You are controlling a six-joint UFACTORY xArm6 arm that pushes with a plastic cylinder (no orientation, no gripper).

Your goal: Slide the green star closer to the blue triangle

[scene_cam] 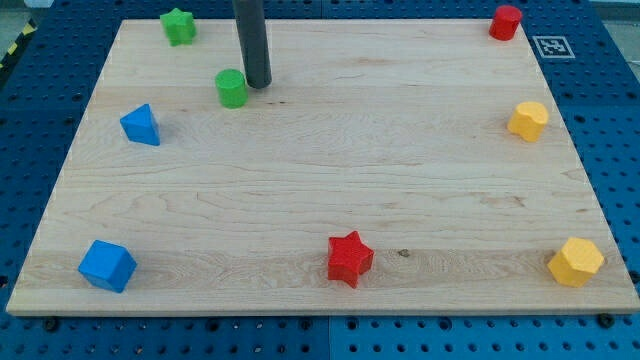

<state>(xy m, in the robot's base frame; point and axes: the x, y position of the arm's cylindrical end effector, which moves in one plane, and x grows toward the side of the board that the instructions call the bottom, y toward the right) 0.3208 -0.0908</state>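
The green star (178, 26) lies near the board's top left corner. The blue triangle (141, 125) lies below it, near the left edge. My tip (258, 83) rests on the board to the right of both, just right of a green cylinder (232, 88), close to it. The tip is well to the lower right of the green star, not touching it.
A blue cube (107, 265) sits at the bottom left, a red star (349, 258) at the bottom middle, and a yellow hexagon (576, 262) at the bottom right. A yellow heart (528, 120) and a red cylinder (506, 22) lie along the right side of the wooden board (330, 150).
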